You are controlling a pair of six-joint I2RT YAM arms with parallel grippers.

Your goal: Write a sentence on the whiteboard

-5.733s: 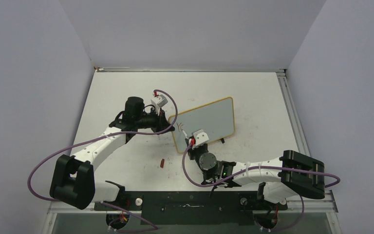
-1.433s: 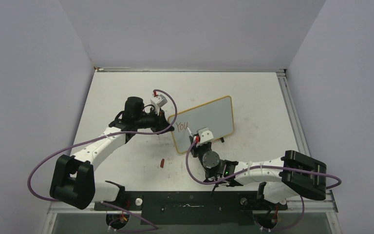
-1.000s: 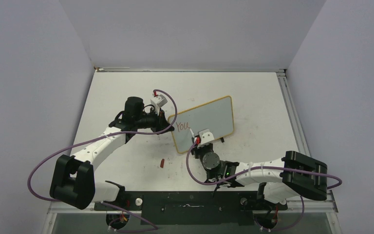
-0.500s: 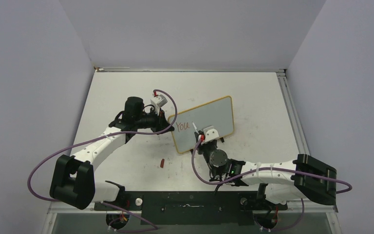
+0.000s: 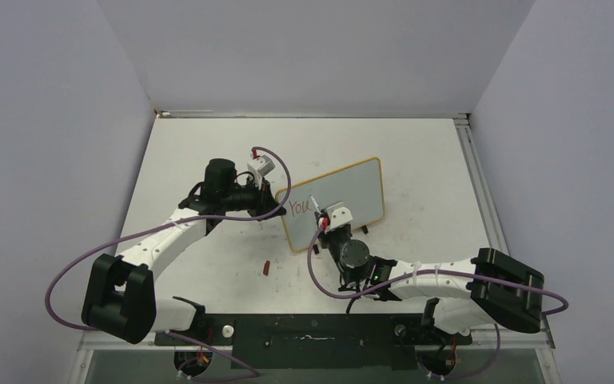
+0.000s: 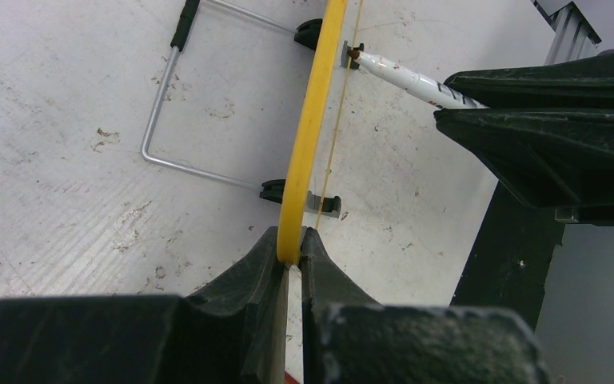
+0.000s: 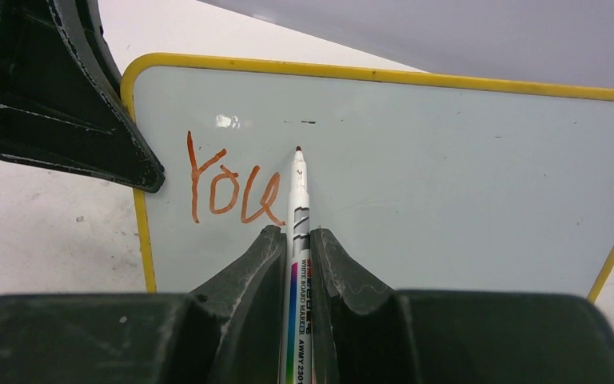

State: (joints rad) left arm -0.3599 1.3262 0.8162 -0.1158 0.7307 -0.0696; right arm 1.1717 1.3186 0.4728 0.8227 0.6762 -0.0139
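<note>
One red word, "You", is all of the sentence [image 7: 232, 190] on the whiteboard [image 7: 464, 168], propped ahead of the right jaws, which are clamped on a marker [image 7: 297, 232] poised beside it, while the left jaws pinch the board's yellow rim; most writing apparently remains.

Board left edge: blocked; left gripper [image 6: 290, 244] is clamped on the whiteboard [image 7: 464, 176] rim.
Board face, left part: taken by the sentence [image 7: 232, 192] and the marker [image 7: 298, 200], which is pinched in the right gripper [image 7: 296, 236]; tip contact with the face cannot be determined.
Board face, right part: bare, open from the front.
Behind board: wire stand [image 6: 162, 96] juts out low over the table [image 5: 432, 160].
Near side: right arm [image 5: 424, 280] reaches to the board front; red cap [image 5: 265, 267] lies between the arms.
Left half: left arm [image 5: 184, 232] lies across it.
Far and right strips: open up to the walls.
</note>
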